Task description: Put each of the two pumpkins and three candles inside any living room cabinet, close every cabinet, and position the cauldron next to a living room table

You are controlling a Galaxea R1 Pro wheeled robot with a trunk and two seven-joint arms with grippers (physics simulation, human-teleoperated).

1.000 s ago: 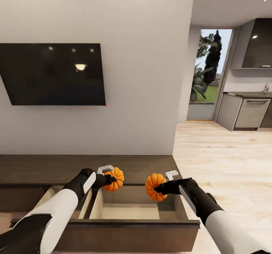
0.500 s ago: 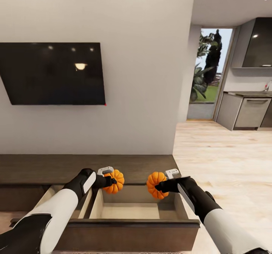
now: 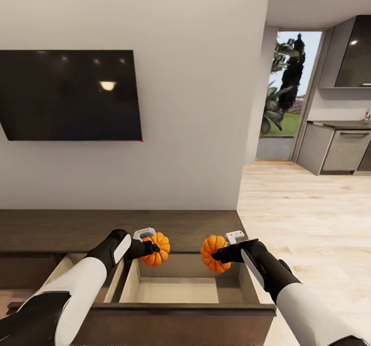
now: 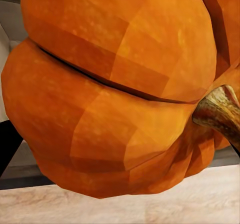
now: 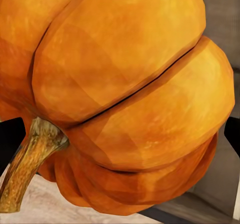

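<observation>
The robot stands before the cabinet with 1 drawer pulled open below both arms. The left gripper has its fingers pinching the left pumpkin, and the right gripper has its fingers pinching the right pumpkin. Both pumpkins hang in the air above the far end of the open drawer, at about 11 o'clock and 1 o'clock from its middle, apart from each other and not touching the wood.

The step in hand appears to be setting both pumpkins into the drawer. To do it well, each arm should come down toward the pale floor of the drawer, keeping clear of the side walls and of the cabinet's top edge behind. The fingers should spread only once a pumpkin sits low, so it does not drop and roll. The 2 should land apart, leaving room for the 3 candles, and low enough for the drawer to shut.

Each pumpkin is squat, so its short axis runs through the stem. In the left wrist view the left pumpkin shows its stem pointing off sideways, and in the right wrist view the right pumpkin has its stem angled aside too, so both are held tipped over, not upright
</observation>
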